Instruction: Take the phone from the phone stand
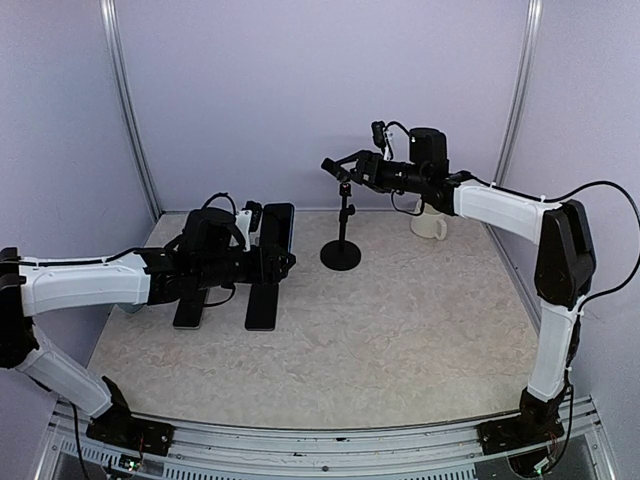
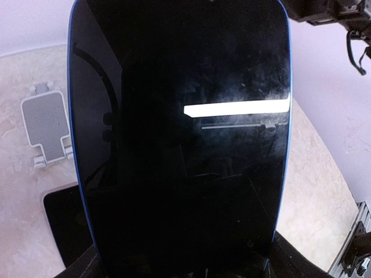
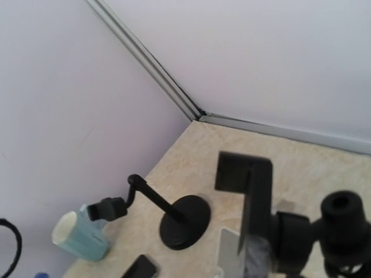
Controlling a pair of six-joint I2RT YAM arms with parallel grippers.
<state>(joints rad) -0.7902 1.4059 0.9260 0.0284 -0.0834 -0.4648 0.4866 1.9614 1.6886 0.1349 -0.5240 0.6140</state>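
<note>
My main worry is the phone [image 1: 278, 230] slipping. It is a glossy slab, and as far as I can judge it is gripped only at its lower end, with most of its length standing free, so a quick swing or a slack grip could let it pivot or drop. Two spare phones [image 1: 263, 306] lie flat on the table [image 1: 400, 330] right under it, at about 6 o'clock. If I lower it carelessly it will land glass on glass. The left pincer [image 1: 268, 262] is pressed together on the phone. In the left wrist view the screen fills the middle of the frame and hides most of the fingers, so I cannot check how deep the hold is. The phone is already off the stand [image 1: 340, 256], well apart from it at roughly 9 o'clock. The right pincer [image 1: 345, 166] hangs near the stand's top. I cannot tell whether it is spread or closed, and a stray move there could tip the stand toward the mug [image 1: 430, 224] at 2 o'clock.
</note>
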